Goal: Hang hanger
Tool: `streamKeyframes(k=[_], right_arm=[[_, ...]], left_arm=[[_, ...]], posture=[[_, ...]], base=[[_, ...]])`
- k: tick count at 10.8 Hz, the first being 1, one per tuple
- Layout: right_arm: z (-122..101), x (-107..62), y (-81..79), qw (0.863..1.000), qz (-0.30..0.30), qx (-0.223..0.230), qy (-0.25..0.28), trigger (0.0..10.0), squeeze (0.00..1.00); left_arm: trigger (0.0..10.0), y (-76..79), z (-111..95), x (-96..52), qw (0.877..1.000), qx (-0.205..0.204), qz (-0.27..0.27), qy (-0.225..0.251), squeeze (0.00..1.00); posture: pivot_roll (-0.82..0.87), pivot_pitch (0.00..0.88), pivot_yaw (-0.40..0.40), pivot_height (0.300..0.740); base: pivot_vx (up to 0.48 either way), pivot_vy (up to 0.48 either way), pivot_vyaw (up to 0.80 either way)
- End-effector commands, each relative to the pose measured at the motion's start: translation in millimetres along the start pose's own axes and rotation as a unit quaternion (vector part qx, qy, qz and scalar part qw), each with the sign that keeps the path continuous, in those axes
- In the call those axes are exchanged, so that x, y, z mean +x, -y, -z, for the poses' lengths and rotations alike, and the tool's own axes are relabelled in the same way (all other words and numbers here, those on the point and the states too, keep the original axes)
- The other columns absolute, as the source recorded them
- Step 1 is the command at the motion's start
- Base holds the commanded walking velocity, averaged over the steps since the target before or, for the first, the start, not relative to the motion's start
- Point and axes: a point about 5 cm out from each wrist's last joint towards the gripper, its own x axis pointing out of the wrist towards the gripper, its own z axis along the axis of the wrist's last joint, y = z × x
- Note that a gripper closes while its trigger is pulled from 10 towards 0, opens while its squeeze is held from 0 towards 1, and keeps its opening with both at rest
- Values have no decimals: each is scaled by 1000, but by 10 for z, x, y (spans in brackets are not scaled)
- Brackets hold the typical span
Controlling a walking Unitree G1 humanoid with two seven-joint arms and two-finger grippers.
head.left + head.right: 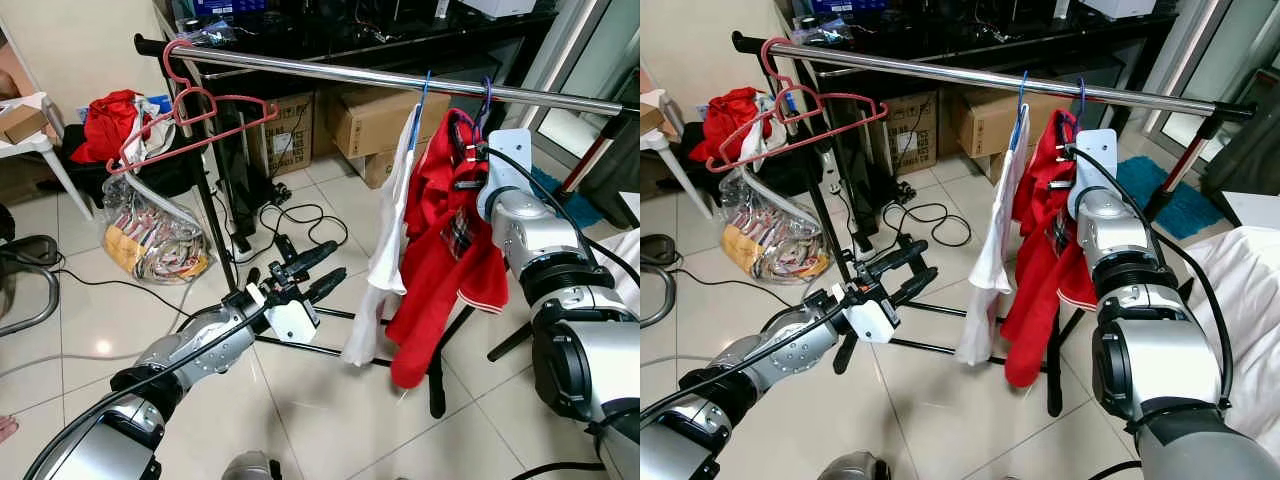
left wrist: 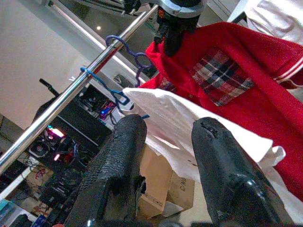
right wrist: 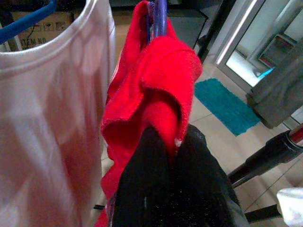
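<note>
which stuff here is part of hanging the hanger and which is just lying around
Job:
- rail
- purple hanger, hooked on the rail
- red shirt on that hanger
- right gripper, jaws shut on the red shirt

Lying about:
- white shirt
- pink hanger
- boxes
- plastic bag
- cables
- left gripper, jaws open, holding nothing

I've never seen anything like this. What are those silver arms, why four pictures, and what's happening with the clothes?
The silver arms belong to a walking household robot. Two pictures come from cameras in its head, two from cameras on its wrists. Before it stands a shiny metal clothes rail carrying an empty red plastic hanger, a white T-shirt on a blue hanger and a red shirt on a purple hanger. The right gripper is shut on the red shirt's fabric, up near the rail. The left gripper hangs open and empty, low beside the rail's stand. Cardboard boxes sit on the tiled floor behind.
</note>
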Motion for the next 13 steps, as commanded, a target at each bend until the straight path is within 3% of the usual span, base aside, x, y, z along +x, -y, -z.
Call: streamKeyframes(k=[1,13], right_arm=[[-141,0,27,1000,7,7,22,10000,0],[-141,0,27,1000,7,7,22,10000,0]], left_arm=[[10000,-30,-19,18,1000,5,2,8,0],[10000,-30,-19,18,1000,5,2,8,0]], posture=[[139,0,-40,740],[139,0,-40,740]], base=[[0,0,0],[0,0,0]])
